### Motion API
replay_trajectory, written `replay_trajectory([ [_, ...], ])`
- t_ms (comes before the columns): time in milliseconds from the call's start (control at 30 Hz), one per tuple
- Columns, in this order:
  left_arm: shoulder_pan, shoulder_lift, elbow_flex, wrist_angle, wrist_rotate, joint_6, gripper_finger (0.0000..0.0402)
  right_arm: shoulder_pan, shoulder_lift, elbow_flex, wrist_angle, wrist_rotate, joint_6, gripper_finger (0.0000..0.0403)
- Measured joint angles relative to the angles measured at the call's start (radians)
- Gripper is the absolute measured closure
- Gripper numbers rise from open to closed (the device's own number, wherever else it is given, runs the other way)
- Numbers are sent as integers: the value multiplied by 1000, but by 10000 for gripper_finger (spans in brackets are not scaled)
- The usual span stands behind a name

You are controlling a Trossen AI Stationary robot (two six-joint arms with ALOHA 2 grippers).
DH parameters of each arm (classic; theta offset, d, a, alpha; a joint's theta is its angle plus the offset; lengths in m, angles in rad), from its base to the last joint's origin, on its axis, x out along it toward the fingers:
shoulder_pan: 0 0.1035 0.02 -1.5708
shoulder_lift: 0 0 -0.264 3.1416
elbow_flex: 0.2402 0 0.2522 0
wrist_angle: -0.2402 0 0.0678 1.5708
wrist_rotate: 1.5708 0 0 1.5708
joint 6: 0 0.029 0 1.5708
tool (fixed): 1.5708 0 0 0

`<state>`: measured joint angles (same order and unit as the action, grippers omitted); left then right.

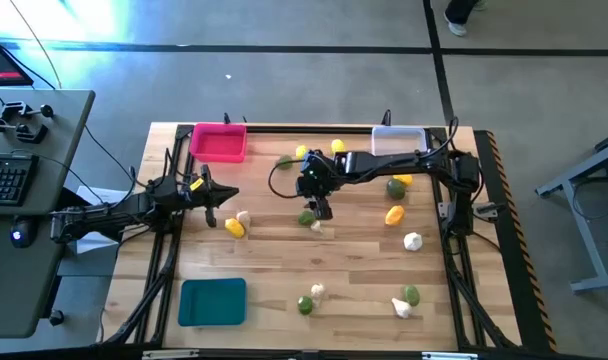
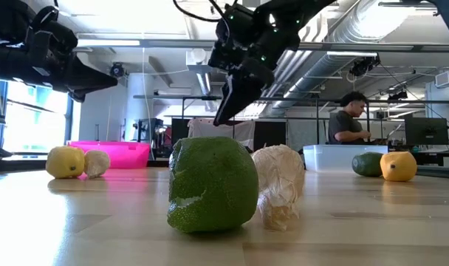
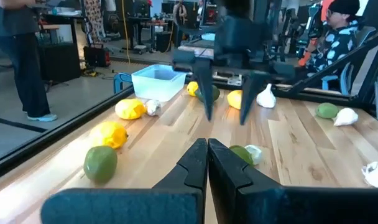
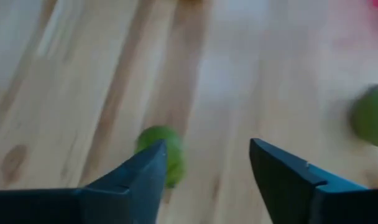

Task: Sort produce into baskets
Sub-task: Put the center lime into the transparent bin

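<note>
Right gripper (image 1: pixel 321 211) released, fingers spread, hanging above the table's (image 1: pixel 284 262) middle over a lime (image 1: pixel 306 216) with a garlic (image 1: pixel 318 226) touching it; nothing held. In the right wrist view the lime (image 4: pixel 161 152) shows just past one open finger (image 4: pixel 139 177). In the low view gripper (image 2: pixel 232 103) raised clear of lime (image 2: pixel 212 185) and garlic (image 2: pixel 278 185).

Left gripper (image 1: pixel 212 207) clenched shut on nothing, waiting over the table's left side, near a lemon (image 1: pixel 234 228) and second garlic (image 1: pixel 244 216).

Pink basket (image 1: pixel 220 142) at far left, clear basket (image 1: pixel 397 140) at far right, teal basket (image 1: pixel 212 301) at near left; no produce visible in any.

Other produce loose on the wood: lemons and a lime between the far baskets, a lime and lemons right of centre, limes and garlics along the near edge.

Person (image 2: pixel 349 118) seated in the room behind.
</note>
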<state>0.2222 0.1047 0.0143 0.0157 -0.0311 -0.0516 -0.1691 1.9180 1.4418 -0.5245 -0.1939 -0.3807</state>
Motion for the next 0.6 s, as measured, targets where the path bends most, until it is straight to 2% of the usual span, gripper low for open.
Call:
replay_trajectory([
  [233,0,0,0,12,-8,1,401,31,18,0,-12,-24,-64,137],
  [600,0,0,0,10,-7,2,402,61,109,0,18,37,-128,135],
])
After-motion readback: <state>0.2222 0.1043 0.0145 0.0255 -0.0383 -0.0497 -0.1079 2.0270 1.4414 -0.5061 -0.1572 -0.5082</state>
